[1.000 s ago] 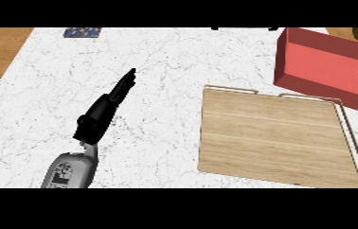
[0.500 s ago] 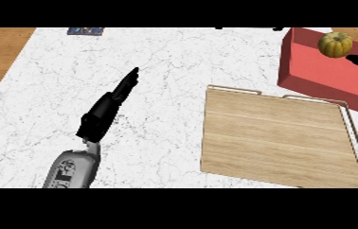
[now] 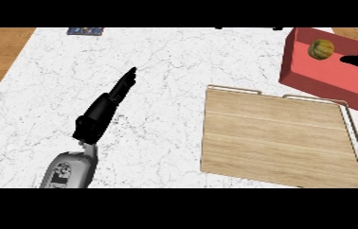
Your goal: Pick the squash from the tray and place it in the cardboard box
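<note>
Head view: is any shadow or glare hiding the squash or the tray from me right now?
Head view: lighting is even, with no glare on the counter; the squash shows plainly in the red box, a small dark shape beside it at the right edge; the wooden tray is evenly lit and bare; the left hand casts almost no shadow.

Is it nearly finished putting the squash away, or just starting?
Nearly finished, it seems. The squash already sits inside the red box, and the wooden tray holds nothing. A dark tip at the right edge may be the right hand; I cannot tell. The left hand rests open over the counter.
</note>
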You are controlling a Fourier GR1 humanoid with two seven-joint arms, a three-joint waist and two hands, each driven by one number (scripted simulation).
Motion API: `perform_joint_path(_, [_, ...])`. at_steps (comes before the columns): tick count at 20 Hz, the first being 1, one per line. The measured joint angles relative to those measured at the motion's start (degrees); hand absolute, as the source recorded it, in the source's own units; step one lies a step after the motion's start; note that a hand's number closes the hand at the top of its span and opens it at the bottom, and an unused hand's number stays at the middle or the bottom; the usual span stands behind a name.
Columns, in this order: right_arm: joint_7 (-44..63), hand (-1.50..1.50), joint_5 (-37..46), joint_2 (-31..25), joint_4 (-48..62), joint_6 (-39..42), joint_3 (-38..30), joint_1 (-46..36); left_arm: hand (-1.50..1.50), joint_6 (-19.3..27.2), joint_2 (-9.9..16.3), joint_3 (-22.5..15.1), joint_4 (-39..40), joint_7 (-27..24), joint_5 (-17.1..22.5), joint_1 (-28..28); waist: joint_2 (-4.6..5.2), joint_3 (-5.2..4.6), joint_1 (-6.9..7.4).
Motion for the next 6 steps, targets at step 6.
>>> perform_joint_path(6, [-6.5, -1.5, -10.9, -1.9, 0.7, 0.6, -10.5, -0.3, 0.0, 0.4, -0.3, -0.3, -0.4, 0.4, -0.4, 0.6, -0.16, 0.02, -0.57])
